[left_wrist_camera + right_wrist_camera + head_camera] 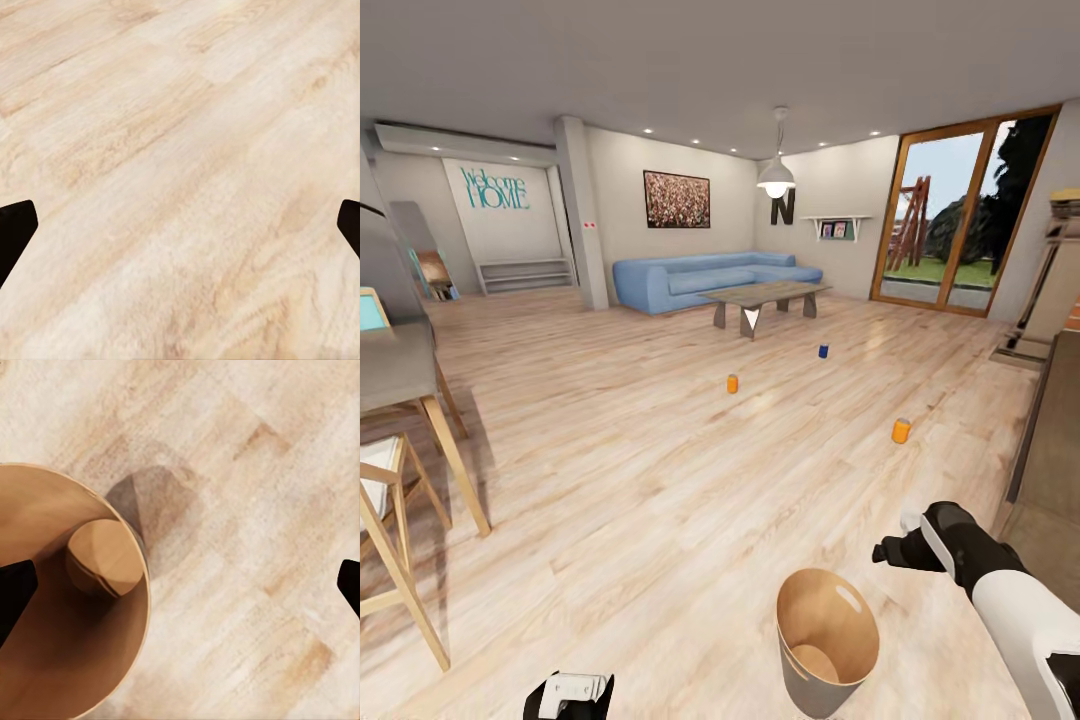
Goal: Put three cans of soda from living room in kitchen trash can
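Three cans of soda stand apart on the living room's wooden floor in the head view: an orange one (pixel 732 383) in the middle, a dark blue one (pixel 823 351) farther back, and another orange one (pixel 901 431) to the right. The trash can (pixel 810 695), grey outside and coppery inside, stands on the floor close in front of me, empty. My right gripper (pixel 892 551) hovers just right of it and above its rim, open; its wrist view looks down into the bin (pixel 67 660). My left gripper (pixel 570 690) hangs low at the left, open over bare floor (pixel 180 150).
A light-blue sofa (pixel 700 280) and a coffee table (pixel 765 297) stand at the back. Wood-framed glass doors (pixel 960 215) are at the back right. A table (pixel 400 370) and a wooden chair (pixel 390 520) crowd the left. A dark cabinet (pixel 1055 450) lines the right edge.
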Tool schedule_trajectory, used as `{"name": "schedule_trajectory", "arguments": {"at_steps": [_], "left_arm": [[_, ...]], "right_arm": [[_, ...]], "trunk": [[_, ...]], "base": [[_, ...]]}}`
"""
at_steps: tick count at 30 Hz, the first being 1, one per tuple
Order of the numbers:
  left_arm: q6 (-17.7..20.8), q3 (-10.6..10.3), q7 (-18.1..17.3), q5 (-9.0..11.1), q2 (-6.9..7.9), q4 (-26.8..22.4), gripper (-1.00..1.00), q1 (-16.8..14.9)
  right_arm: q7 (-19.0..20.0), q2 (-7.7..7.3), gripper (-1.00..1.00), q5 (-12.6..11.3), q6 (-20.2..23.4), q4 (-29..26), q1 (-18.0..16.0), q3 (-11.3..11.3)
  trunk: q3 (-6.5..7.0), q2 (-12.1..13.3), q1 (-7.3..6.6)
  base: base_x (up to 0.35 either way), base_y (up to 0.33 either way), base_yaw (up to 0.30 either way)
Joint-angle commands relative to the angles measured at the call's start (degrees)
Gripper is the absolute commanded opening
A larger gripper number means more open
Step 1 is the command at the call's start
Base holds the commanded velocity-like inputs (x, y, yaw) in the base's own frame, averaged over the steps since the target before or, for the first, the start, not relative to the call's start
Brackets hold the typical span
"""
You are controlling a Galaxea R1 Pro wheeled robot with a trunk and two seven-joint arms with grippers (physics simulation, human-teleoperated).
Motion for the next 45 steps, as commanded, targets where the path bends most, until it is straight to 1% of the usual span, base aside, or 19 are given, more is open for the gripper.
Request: {"name": "schedule_trajectory", "arguments": {"at_steps": [1, 22, 30, 43, 45], "left_arm": [[0.0, 0.0, 0.0, 0.0, 0.00, 0.0, 1.00, 0.0], [-0.1, 0.2, 0.0, 0.1, 0.00, 0.0, 1.00, 0.0], [-0.1, 0.1, 0.0, -0.1, 0.00, 0.0, 1.00, 0.0], [-0.1, 0.0, 0.0, 0.0, 0.00, 0.0, 1.00, 0.0], [-0.1, 0.0, 0.0, 0.0, 0.00, 0.0, 1.00, 0.0]], "right_arm": [[0.0, 0.00, 1.00, 0.0, 0.0, 0.0, 0.0, 0.0], [0.1, 0.06, 1.00, 0.0, 0.1, 0.0, 0.0, 0.0], [0.1, 0.06, 1.00, 0.0, 0.1, 0.0, 0.0, 0.0], [0.1, 0.11, 1.00, 0.0, 0.0, 0.0, 0.0, 0.0], [0.1, 0.13, 1.00, 0.0, 0.0, 0.0, 0.0, 0.0]], "trunk": [[0.00, 0.0, 0.00], [0.00, 0.0, 0.00], [-1.44, -3.2, 1.76], [-4.32, -3.4, 2.09], [-4.32, -3.4, 2.09]], "base": [[0.000, 0.000, 0.000], [-0.041, 0.048, 0.000], [-0.001, 0.002, 0.000], [0.000, 0.000, 0.000], [0.000, 0.000, 0.000]]}}
